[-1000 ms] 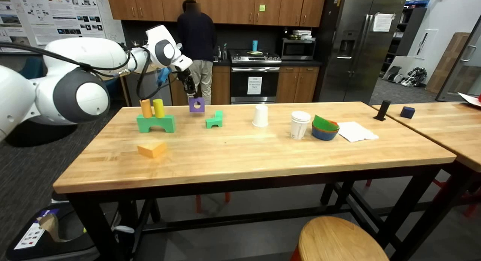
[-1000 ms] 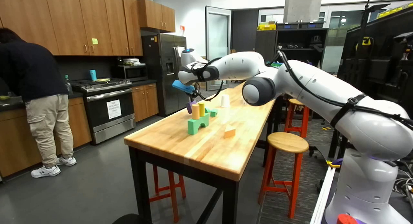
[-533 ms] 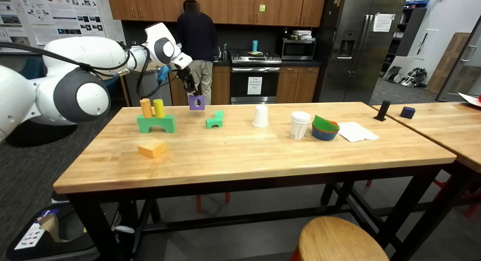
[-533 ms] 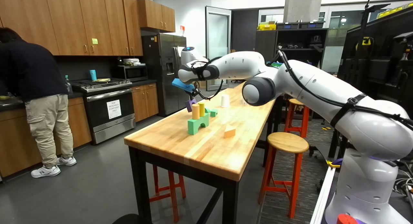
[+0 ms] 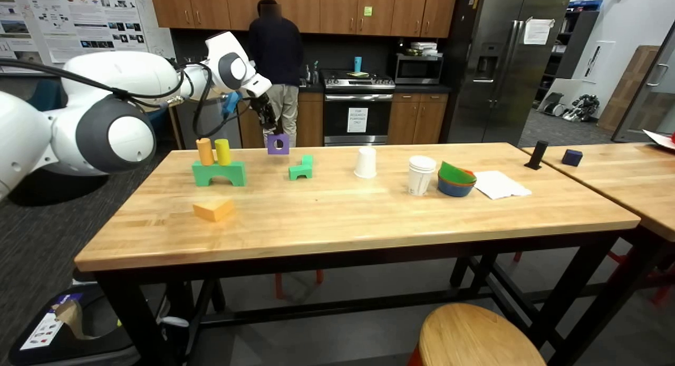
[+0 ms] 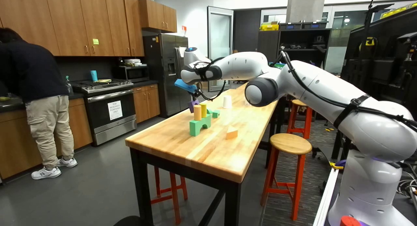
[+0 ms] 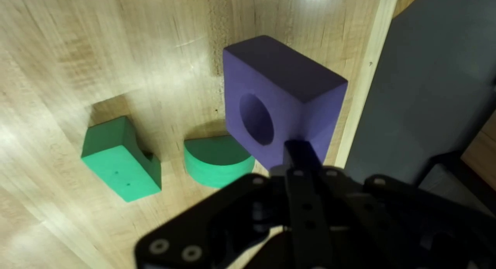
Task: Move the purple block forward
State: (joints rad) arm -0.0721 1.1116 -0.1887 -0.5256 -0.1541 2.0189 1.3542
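Observation:
The purple block (image 7: 285, 102), square with a round hole, hangs tilted below my gripper (image 7: 297, 149), whose fingers stand together against one corner of it. Their dark tips cover that part of the block, so the exact contact is hidden. In both exterior views the purple block (image 5: 271, 148) appears raised near the table's far edge, moving along with the gripper (image 5: 272, 132). From the side, the block (image 6: 193, 106) sits partly behind the orange cylinder.
Two green pieces, an arch block (image 7: 122, 160) and a half-disc (image 7: 217, 170), stand close by on the table. A larger green bridge (image 5: 219, 173) carries an orange cylinder (image 5: 205, 152) and a yellow one (image 5: 223, 152). White cups (image 5: 365, 163) and stacked bowls (image 5: 454, 186) stand further along.
Gripper and purple block have risen slightly together, then shifted a little sideways, rightward in both exterior views. The other blocks have stayed put.

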